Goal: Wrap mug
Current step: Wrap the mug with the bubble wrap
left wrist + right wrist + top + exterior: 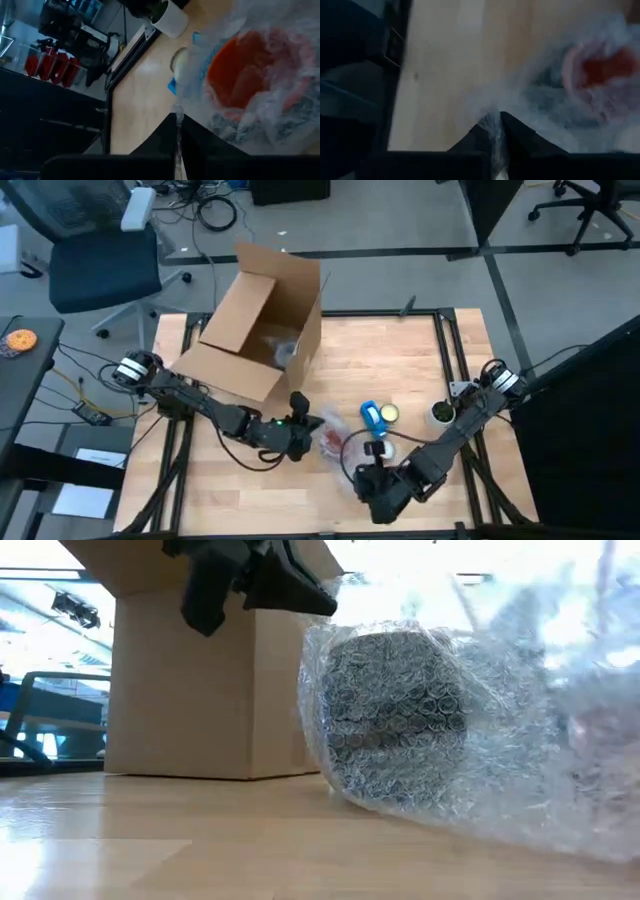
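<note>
A red mug (250, 75) lies on the table inside a sheet of clear bubble wrap (338, 448), near the table's middle. In the low view the wrap (420, 720) bulges around a dark round shape and rests on the wood. My left gripper (303, 427) is just left of the bundle, shut on the wrap. My right gripper (372, 478) is on the bundle's near right side, also shut on the wrap. The mug (600, 70) shows red through the plastic in the right wrist view. My left gripper pinches a thin edge of the bubble wrap (177, 122) between its two fingers, coming from the table's left. The sheet runs from the fingers up over the mug, which stays on the table. My right gripper pinches a bunched part of the wrap (494, 125) between its fingertips, on the bundle's near side. The wrap spreads from there toward the mug.
An open cardboard box (262, 320) stands upright at the far left of the table. A blue object (372, 417), a pale round thing (389, 413) and a white pot with a plant (441, 413) stand right of the bundle. A black frame (448, 350) edges the table.
</note>
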Tool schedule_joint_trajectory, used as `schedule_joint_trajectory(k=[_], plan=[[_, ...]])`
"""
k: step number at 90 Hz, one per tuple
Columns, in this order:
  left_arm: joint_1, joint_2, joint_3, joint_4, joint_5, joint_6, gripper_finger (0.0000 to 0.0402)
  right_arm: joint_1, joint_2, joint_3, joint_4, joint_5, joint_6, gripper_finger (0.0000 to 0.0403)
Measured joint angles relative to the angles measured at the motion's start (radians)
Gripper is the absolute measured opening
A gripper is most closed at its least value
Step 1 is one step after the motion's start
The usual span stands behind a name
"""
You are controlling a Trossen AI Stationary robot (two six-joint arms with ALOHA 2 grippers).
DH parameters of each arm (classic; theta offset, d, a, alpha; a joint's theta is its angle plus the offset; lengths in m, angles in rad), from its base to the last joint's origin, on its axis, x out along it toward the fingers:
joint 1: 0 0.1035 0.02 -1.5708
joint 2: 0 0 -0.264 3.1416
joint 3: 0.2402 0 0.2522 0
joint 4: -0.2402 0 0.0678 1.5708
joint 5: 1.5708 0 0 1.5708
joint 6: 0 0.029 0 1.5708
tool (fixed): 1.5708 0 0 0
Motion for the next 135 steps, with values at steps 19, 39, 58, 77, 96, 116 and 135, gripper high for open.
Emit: schedule_joint_trajectory(k=[19, 39, 58, 77, 96, 116, 135], plan=[[0.0, 0.0, 0.0, 0.0, -0.005, 0.0, 0.0, 0.018, 0.001, -0.093, 0.005, 0.013, 0.078, 0.0111], [0.0, 0.0, 0.0, -0.005, -0.005, 0.0, 0.0, 0.028, 0.0, -0.112, -0.053, -0.025, 0.054, 0.0192], [0.0, 0.0, 0.0, -0.008, -0.005, -0.003, 0.0, 0.036, 0.001, -0.111, -0.167, 0.036, 0.035, 0.0216], [0.0, 0.0, 0.0, -0.009, -0.005, -0.004, 0.0, 0.034, 0.002, -0.121, -0.208, 0.134, 0.104, 0.0204], [0.0, 0.0, 0.0, -0.011, -0.004, -0.004, 0.0, 0.033, 0.002, -0.121, -0.325, 0.13, 0.252, 0.016], [0.0, 0.0, 0.0, -0.011, -0.003, -0.003, 0.0, 0.038, 0.002, -0.112, -0.326, 0.112, 0.233, 0.0018], [-0.011, 0.0, 0.0, -0.007, 0.047, -0.004, 0.0, 0.033, 0.002, -0.027, -0.328, 0.168, 0.138, 0.0002]])
